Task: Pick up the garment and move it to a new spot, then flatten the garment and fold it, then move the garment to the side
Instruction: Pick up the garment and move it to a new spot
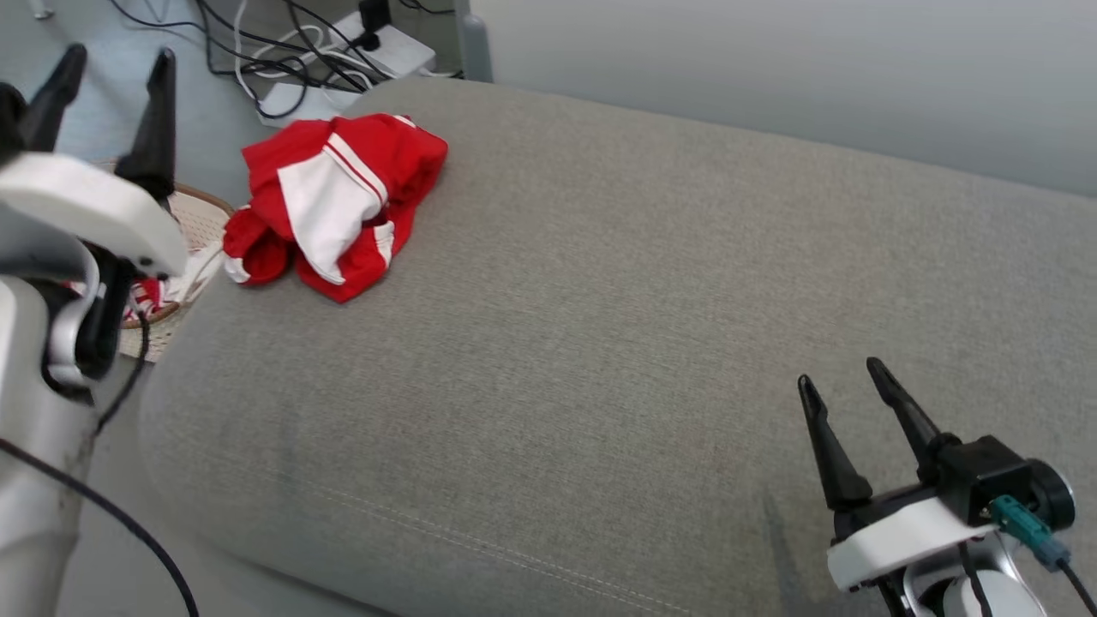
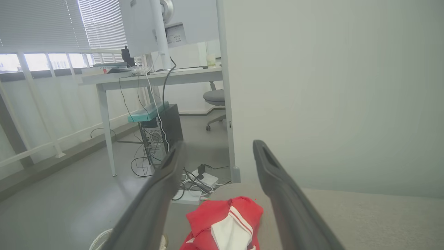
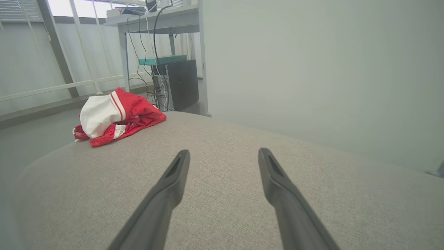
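Garment (image 1: 334, 206) at cushion (image 1: 600, 343) edge, basket (image 1: 206, 216) just beside

— Noticing long tapered matte-black fingers (image 1: 154, 111) on the left gripper (image 1: 120, 53), backing onto a glossy white curved shell (image 1: 86, 210), trailing a thin black cable (image 1: 128, 531).
— Same on the right gripper (image 1: 839, 373), also wearing a boxy black housing (image 1: 977, 476) and teal plug (image 1: 1020, 518).
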